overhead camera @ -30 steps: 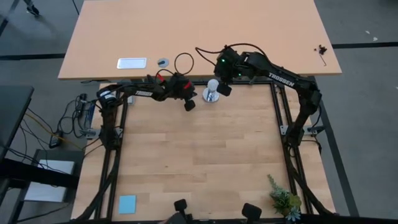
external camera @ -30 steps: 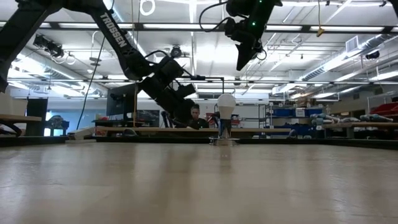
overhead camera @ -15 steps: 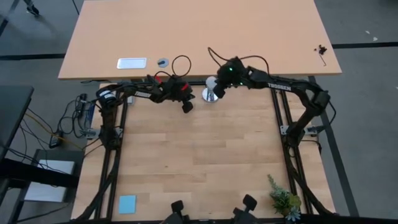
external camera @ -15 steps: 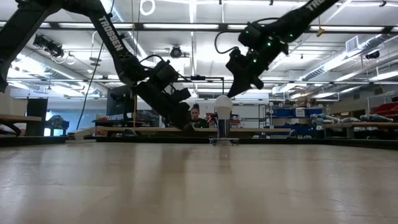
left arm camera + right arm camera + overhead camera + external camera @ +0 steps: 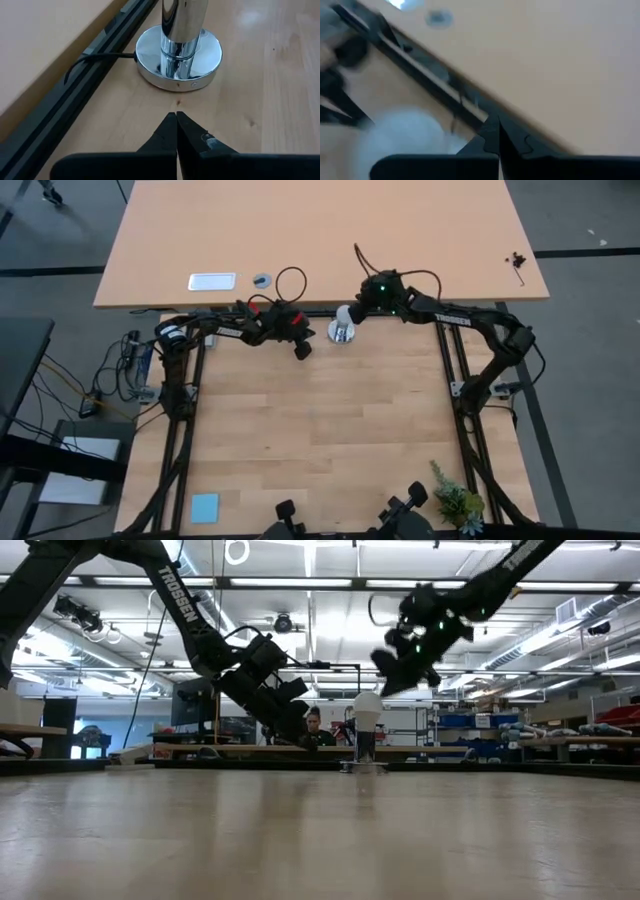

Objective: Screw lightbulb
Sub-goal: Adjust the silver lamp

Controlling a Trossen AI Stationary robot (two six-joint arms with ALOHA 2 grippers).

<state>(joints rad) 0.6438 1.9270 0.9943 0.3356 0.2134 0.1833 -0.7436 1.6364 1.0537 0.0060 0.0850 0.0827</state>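
lightbulb (image 5: 402,132) a white blur in right wrist view, out of frame in left wrist view

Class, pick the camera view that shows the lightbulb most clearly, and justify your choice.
The low view: the lightbulb stands upright in full side profile on its socket stand. The high view shows its white top and the stand's chrome base. The right wrist view gives a pale blur; the left wrist view shows just the chrome stand.
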